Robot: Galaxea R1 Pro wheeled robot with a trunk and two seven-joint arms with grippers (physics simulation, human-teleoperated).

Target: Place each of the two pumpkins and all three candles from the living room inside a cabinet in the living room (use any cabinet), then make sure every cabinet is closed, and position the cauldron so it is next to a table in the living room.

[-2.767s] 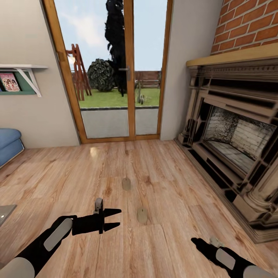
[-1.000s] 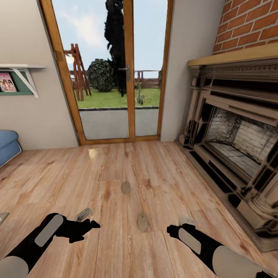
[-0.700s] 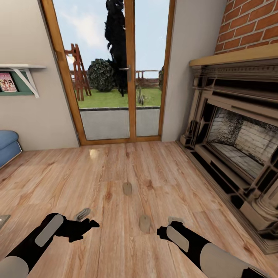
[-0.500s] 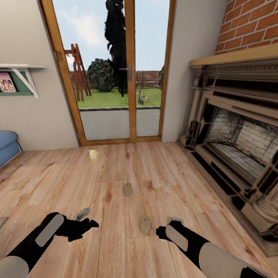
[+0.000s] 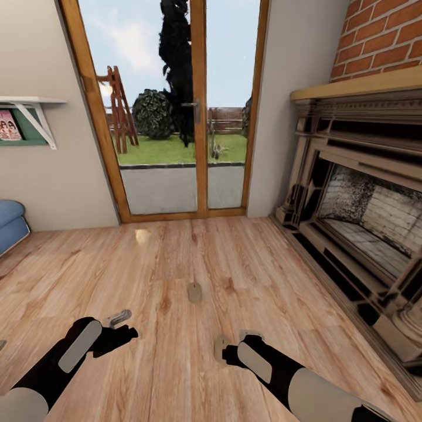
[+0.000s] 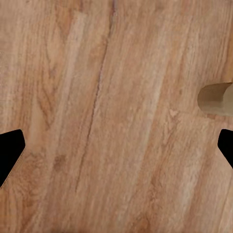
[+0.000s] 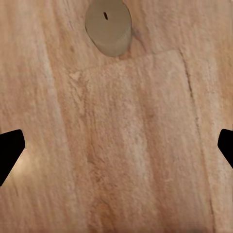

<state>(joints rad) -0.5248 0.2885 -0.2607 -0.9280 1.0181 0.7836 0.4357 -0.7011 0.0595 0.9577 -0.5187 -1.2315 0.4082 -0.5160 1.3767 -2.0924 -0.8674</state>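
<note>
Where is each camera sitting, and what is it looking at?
Head view: on the robot's head, looking forward and down at the wood floor, glass door and fireplace; both arms show, left gripper, right gripper.
Left wrist view: near the left gripper, looking down at floor; dark fingertips at the edges, a candle at one side.
Right wrist view: near the right gripper, over the floor; fingertips and a near candle.
Shared: the near candle by the right gripper.

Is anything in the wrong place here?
Yes. Two candles stand on the bare wooden floor: the near candle right beside the right pincer, the far candle further toward the glass doors. Both are upright, none tipped. Nothing looks spilled or broken.
</note>
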